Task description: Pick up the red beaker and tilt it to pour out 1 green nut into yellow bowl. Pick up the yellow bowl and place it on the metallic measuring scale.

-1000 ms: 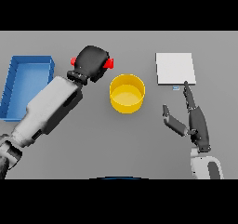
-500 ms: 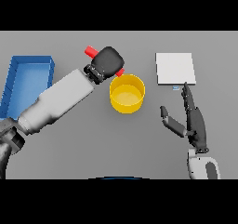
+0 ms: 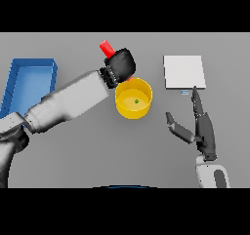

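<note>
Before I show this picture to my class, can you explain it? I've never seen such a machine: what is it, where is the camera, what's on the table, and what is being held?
It is a humanoid robot at a grey table; the camera looks down from its head. Its left hand is curled round a red beaker, tilted over a yellow bowl with a green nut inside. Its right hand rests open nearby, holding nothing. A blue tray lies far left, a metallic measuring scale to the right.
</note>
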Robot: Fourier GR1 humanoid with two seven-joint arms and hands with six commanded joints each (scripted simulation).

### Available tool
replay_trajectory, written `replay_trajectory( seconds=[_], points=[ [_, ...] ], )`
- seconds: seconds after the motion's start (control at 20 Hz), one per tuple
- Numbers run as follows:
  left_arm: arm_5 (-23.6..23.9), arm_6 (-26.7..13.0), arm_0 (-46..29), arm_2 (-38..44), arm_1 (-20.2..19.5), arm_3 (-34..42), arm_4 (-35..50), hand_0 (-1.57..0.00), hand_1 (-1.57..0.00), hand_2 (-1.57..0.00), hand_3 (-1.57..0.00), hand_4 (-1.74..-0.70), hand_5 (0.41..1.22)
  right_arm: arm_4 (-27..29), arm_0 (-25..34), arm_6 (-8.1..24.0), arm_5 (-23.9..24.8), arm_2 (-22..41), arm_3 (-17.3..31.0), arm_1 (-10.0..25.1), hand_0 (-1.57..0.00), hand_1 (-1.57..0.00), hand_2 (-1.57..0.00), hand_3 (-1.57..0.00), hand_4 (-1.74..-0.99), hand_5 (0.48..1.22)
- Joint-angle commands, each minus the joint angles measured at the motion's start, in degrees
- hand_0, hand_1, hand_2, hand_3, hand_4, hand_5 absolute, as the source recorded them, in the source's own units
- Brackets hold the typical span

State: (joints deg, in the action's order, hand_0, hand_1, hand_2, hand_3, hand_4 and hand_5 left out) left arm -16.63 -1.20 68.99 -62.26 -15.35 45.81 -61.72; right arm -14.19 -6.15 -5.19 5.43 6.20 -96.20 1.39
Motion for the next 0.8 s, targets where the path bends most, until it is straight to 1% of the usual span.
replay_trajectory(
  seconds=[0.0,0.05,0.1,0.15,0.2,0.25,0.3,0.35,0.4,0.45,0.55,0.6,0.65,0.7,0.75],
  points=[
    [-0.19,0.40,0.92,-0.96,-0.10,-0.81,-0.75,-1.57,-1.57,-1.57,-1.56,-1.74,1.221,0.19,-0.47,-0.07,-0.18,-0.18,-0.45,0.35,0.00,0.00,0.00,0.00,-1.270,0.588],
    [-1.06,0.30,1.93,-1.88,0.95,-2.05,-1.23,-1.57,-1.57,-1.57,-1.56,-1.74,1.221,0.23,0.10,1.17,-0.17,-0.23,-0.26,0.26,0.00,0.00,0.00,0.00,-1.260,0.586],
    [-1.10,1.06,2.37,-3.28,1.18,-2.91,-1.99,-1.57,-1.57,-1.57,-1.57,-1.74,1.221,-0.67,-0.27,0.92,0.12,0.07,-0.35,0.50,0.00,0.00,0.00,0.00,-1.250,0.583],
    [-1.52,1.68,3.34,-4.20,1.48,-3.67,-2.45,-1.57,-1.57,-1.57,-1.57,-1.74,1.221,-1.36,-0.05,1.51,0.69,0.46,-0.61,0.01,0.00,0.00,0.00,0.00,-1.236,0.582],
    [-0.87,2.39,3.86,-5.20,1.47,-4.19,-3.01,-1.57,-1.57,-1.57,-1.57,-1.73,1.221,-1.39,-0.17,1.14,0.78,0.67,-0.85,-0.30,0.00,0.00,0.00,0.00,-1.225,0.583],
    [-1.74,3.07,4.63,-6.28,1.91,-4.17,-3.43,-1.57,-1.57,-1.57,-1.57,-1.74,1.221,-1.09,0.28,2.23,0.61,0.17,-0.72,0.15,0.00,0.00,0.00,0.00,-1.216,0.585],
    [-1.46,3.30,5.24,-7.06,1.98,-4.88,-3.91,-1.57,-1.57,-1.57,-1.57,-1.73,1.221,-0.79,0.19,1.69,0.38,-0.03,-0.97,0.51,0.00,0.00,0.00,0.00,-1.214,0.589],
    [-1.38,3.97,5.44,-8.21,1.83,-4.44,-4.40,-1.57,-1.57,-1.57,-1.57,-1.73,1.221,-1.00,0.44,1.92,0.54,-0.16,-0.04,0.56,0.00,0.00,0.00,0.00,-1.204,0.591],
    [-0.73,4.44,6.00,-9.26,2.49,-5.35,-5.03,-1.57,-1.57,-1.57,-1.57,-1.73,1.221,-0.93,0.37,0.92,0.27,0.04,0.16,0.55,0.00,0.00,0.00,0.00,-1.206,0.591],
    [-0.17,5.34,6.65,-10.02,2.31,-5.64,-5.36,-1.57,-1.57,-1.57,-1.57,-1.73,1.221,-1.14,0.57,0.28,0.47,0.08,0.47,0.48,0.00,0.00,0.00,0.00,-1.210,0.592],
    [0.51,5.70,7.66,-11.44,2.84,-6.12,-6.08,-1.57,-1.57,-1.57,-1.57,-1.73,1.221,-1.25,1.21,1.11,0.72,-0.39,0.60,0.92,0.00,0.00,0.00,0.00,-1.210,0.594],
    [0.21,6.49,8.44,-11.48,2.14,-6.31,-5.76,-1.57,-1.57,-1.57,-1.57,-1.73,1.221,-1.54,0.37,-0.12,0.85,0.09,0.13,0.60,0.00,0.00,0.00,0.00,-1.207,0.594],
    [-0.31,6.96,10.04,-11.24,1.90,-6.58,-5.45,-1.57,-1.57,-1.57,-1.57,-1.73,1.221,-1.89,0.34,0.25,0.98,0.27,0.48,0.41,0.00,0.00,0.00,0.00,-1.206,0.592],
    [-0.14,7.64,11.25,-10.58,1.51,-7.04,-4.70,-1.57,-1.57,-1.57,-1.57,-1.73,1.221,-1.97,0.10,-0.16,0.86,0.66,0.12,0.18,0.00,0.00,0.00,0.00,-1.206,0.592],
    [0.42,8.57,13.38,-9.44,-0.03,-6.71,-3.89,-1.57,-1.57,-1.57,-1.57,-1.73,1.221,-2.06,0.05,-0.22,1.10,0.63,0.33,-0.01,0.00,0.00,0.00,0.00,-1.209,0.592]
  ],
)
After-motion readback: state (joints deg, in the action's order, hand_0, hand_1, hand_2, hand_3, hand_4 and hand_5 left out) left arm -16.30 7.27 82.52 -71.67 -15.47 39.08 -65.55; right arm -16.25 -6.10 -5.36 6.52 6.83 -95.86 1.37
